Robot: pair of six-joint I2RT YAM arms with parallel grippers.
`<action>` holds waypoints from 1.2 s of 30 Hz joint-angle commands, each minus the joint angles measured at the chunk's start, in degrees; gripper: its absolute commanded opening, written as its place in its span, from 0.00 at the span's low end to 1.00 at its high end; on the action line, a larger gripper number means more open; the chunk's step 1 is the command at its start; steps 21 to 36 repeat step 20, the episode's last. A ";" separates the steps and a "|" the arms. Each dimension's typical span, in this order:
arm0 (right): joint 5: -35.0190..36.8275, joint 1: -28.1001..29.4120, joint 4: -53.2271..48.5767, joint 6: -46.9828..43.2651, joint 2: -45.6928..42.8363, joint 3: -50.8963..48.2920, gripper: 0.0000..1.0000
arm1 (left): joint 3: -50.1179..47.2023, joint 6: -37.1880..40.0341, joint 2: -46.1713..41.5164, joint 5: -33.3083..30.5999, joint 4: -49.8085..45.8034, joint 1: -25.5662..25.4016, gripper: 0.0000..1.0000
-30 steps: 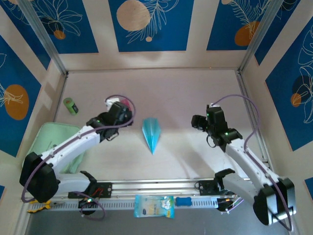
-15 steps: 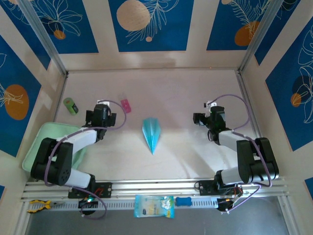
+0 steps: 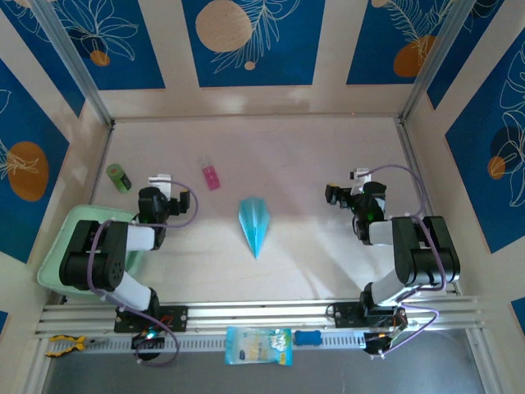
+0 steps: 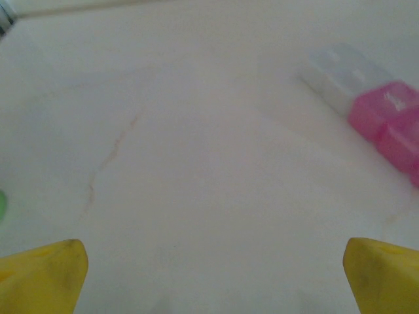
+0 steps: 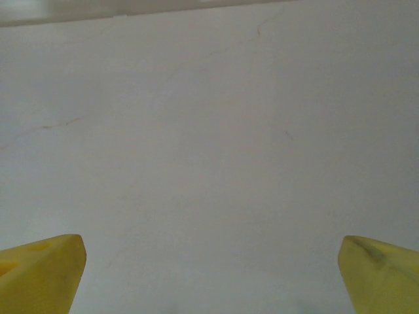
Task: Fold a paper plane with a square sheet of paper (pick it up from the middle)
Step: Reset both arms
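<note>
While both arms are seen folded close to their bases, the paper plane (image 3: 255, 226) is found lying flat on the table (image 3: 312, 148), about midway between them and touched by neither. Its narrow point is turned toward the near edge and its wider end toward the far wall; a centre crease can be made out along its length.

The left gripper (image 3: 161, 182) is seen at the left of the table, well apart from the plane. In the left wrist view its yellow fingers (image 4: 40, 277) are spread to the two bottom corners, with bare tabletop between them and nothing held. A small pink block (image 3: 212, 176) with a clear end is seen lying far and right of this gripper, and it appears at the upper right of the left wrist view (image 4: 386, 121).

The right gripper (image 3: 358, 179) is placed at the right of the table, also well apart from the plane. Its yellow fingers (image 5: 39, 271) are likewise set wide apart over bare tabletop, with nothing between them.

A green cylinder (image 3: 119, 177) is seen near the left wall, a pale green tray (image 3: 61, 242) lies under the left arm, and a blue-and-yellow packet (image 3: 258, 345) rests at the near rail.
</note>
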 commanded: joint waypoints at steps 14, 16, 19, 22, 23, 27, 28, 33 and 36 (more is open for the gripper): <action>1.28 0.37 1.22 0.56 -0.60 0.79 0.99 | -0.81 -0.18 0.46 1.43 8.10 -0.29 1.00; 0.99 0.34 1.19 0.65 -0.58 0.77 0.99 | -0.76 -0.18 0.46 1.45 8.17 -0.28 1.00; 0.65 0.17 1.19 0.70 -0.58 0.73 0.99 | -0.77 -0.01 0.52 2.13 8.16 -0.27 1.00; 0.71 0.17 1.25 0.70 -0.66 0.68 0.99 | -0.68 1.03 0.46 5.30 7.80 -0.27 1.00; 0.71 0.17 1.25 0.70 -0.66 0.68 0.99 | -0.68 1.03 0.46 5.30 7.80 -0.27 1.00; 0.71 0.17 1.25 0.70 -0.66 0.68 0.99 | -0.68 1.03 0.46 5.30 7.80 -0.27 1.00; 0.71 0.17 1.25 0.70 -0.66 0.68 0.99 | -0.68 1.03 0.46 5.30 7.80 -0.27 1.00; 0.71 0.17 1.25 0.70 -0.66 0.68 0.99 | -0.68 1.03 0.46 5.30 7.80 -0.27 1.00; 0.71 0.17 1.25 0.70 -0.66 0.68 0.99 | -0.68 1.03 0.46 5.30 7.80 -0.27 1.00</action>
